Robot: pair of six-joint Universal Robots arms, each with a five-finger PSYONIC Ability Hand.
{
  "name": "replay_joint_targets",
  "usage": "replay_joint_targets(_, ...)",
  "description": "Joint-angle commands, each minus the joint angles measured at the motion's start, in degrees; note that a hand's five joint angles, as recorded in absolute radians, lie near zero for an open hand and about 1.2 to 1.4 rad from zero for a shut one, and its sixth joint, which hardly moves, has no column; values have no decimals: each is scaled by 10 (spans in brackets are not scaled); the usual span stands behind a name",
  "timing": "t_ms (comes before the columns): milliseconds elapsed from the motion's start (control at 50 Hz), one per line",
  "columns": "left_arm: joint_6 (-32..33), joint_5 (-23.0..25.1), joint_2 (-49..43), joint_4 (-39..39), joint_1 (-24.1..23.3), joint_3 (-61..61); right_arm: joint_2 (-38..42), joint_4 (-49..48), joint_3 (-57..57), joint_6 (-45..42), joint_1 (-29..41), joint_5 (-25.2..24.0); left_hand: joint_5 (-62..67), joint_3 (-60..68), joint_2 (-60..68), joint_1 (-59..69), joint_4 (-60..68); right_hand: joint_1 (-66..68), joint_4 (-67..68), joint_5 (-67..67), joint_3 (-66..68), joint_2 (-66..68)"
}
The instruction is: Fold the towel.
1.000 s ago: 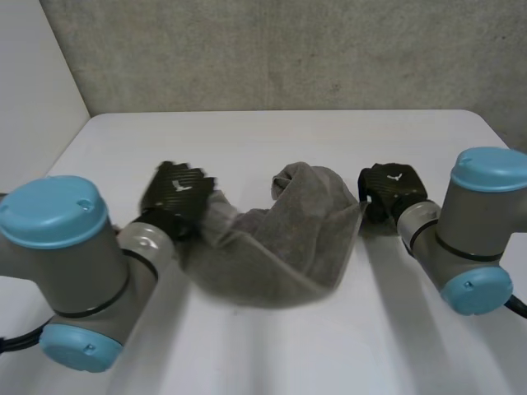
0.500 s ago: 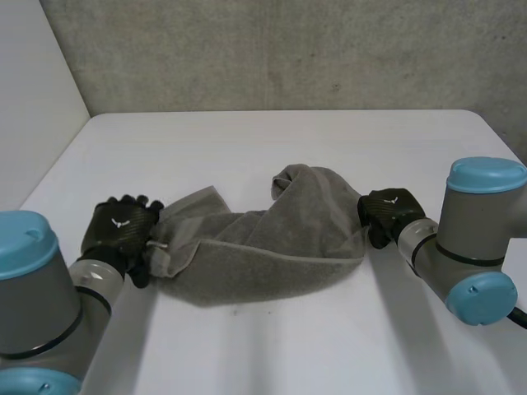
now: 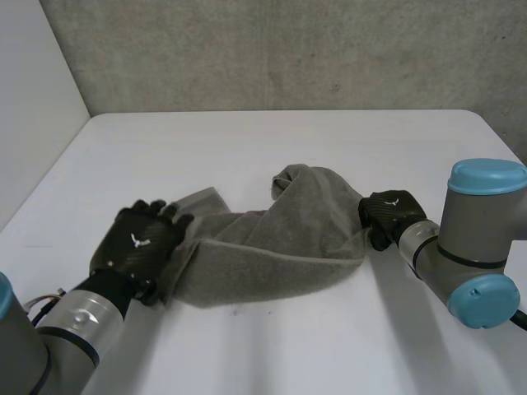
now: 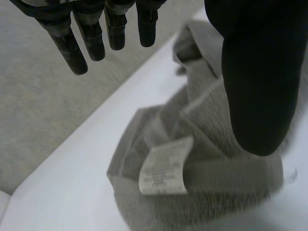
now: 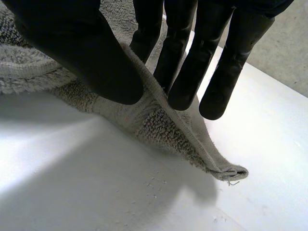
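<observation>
A grey towel [image 3: 280,247] lies bunched in a loose band across the white table [image 3: 247,140], with a raised fold at its far right. My left hand [image 3: 138,245] hovers open over the towel's left end, its fingers [image 4: 96,33] straight and apart from the thumb [image 4: 260,72]. Below that palm the towel [image 4: 159,130] shows a white label [image 4: 163,166]. My right hand [image 3: 389,212] is at the towel's right end. There its thumb [image 5: 82,43] and fingers [image 5: 192,62] pinch the towel's hem [image 5: 159,101] close to a corner [image 5: 231,172] that rests on the table.
A grey wall [image 3: 288,49] stands behind the table's far edge. Bare table surface [image 3: 272,346] stretches in front of the towel, between my two arms.
My right hand came down and the towel sagged onto the table. My left hand let go of the towel's left end and now stands open over it. The right hand keeps its pinch.
</observation>
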Motion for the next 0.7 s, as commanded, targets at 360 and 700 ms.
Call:
replay_joint_targets(360, 66, -45, -46, 4, -30, -30, 3, -1, 7, -5, 0, 0, 165, 173, 175, 170, 174, 16, 117, 131, 118, 125)
replay_joint_targets(700, 93, -48, -112, 70, -30, -26, 9, -6, 7, -6, 0, 1, 327, 335, 337, 332, 336, 16, 117, 131, 118, 125)
